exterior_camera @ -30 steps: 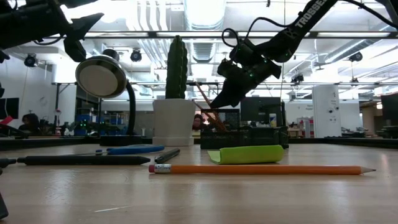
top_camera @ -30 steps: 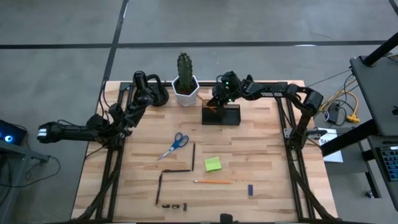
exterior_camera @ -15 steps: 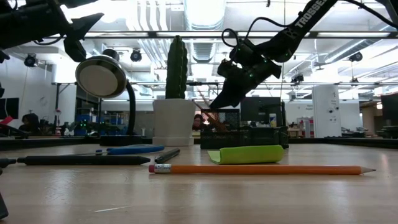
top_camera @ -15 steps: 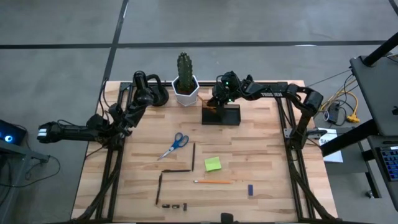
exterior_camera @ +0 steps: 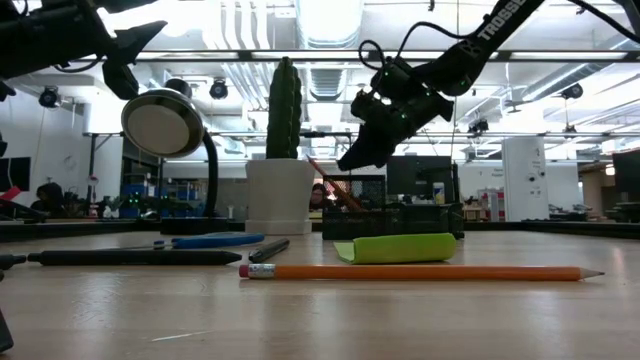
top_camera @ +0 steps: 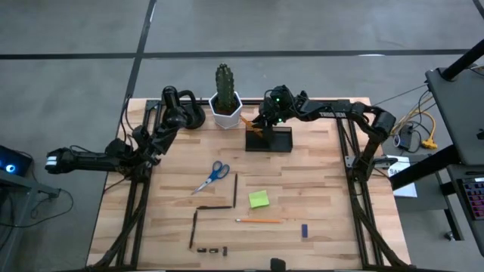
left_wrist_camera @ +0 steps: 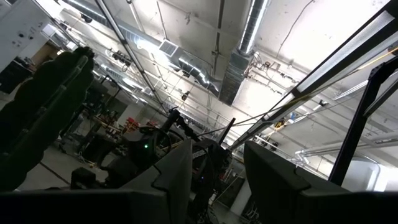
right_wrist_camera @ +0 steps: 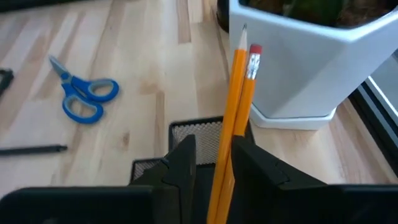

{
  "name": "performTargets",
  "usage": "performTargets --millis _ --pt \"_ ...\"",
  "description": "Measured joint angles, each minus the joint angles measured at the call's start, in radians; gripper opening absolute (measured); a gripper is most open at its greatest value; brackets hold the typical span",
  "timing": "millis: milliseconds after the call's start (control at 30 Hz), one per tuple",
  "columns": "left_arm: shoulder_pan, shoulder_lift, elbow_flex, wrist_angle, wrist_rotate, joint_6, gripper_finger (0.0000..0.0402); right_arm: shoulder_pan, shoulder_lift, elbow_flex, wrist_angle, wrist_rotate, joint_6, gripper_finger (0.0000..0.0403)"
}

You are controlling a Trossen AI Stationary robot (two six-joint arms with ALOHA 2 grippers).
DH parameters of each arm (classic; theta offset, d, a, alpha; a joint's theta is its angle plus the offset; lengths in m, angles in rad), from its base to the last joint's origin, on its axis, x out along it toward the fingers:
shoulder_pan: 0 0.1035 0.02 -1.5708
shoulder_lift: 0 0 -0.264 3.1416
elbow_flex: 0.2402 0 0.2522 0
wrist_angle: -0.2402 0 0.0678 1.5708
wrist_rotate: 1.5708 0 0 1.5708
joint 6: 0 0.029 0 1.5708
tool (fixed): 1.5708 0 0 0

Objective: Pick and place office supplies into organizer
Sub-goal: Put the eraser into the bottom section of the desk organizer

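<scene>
Wood table [top_camera: 302, 181] | right end effector [right_wrist_camera: 214, 163] apparently parted | straddling pencils [right_wrist_camera: 239, 112]

Orange pencils [right_wrist_camera: 233, 118]; blue scissors [right_wrist_camera: 84, 99]; white pot [right_wrist_camera: 311, 56].

Two arms of matte black segmented links with rounded joint housings. Right arm [top_camera: 333, 112]: white "TROSSEN" lettering along one link, a small green indicator light near the wrist, thin black cable looping over the wrist. Left arm [top_camera: 113, 155]: white end cap at its outer end. Fingers [right_wrist_camera: 264, 171] of dark angular plastic with flat faceted faces.
</scene>
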Motion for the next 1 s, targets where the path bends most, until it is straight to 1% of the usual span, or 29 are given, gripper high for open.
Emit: performTargets --millis 300,567,800,1000 --pt "0.0 0.0 0.0 0.0 0.0 0.0 0.013 0.002 -0.101 0.0 -0.003 0.001 0.087 0.008" --pt "0.0 0.0 0.0 0.0 0.0 0.0 0.013 0.012 -0.234 0.0 -0.037 0.004 0.164 0.008" --pt "0.0 0.0 0.0 0.0 0.001 0.0 0.013 0.052 -0.366 0.0 -0.099 0.005 0.197 0.008" --pt "0.0 0.0 0.0 0.0 0.001 0.0 0.013 0.103 -0.453 0.0 -0.146 0.007 0.296 0.0079"
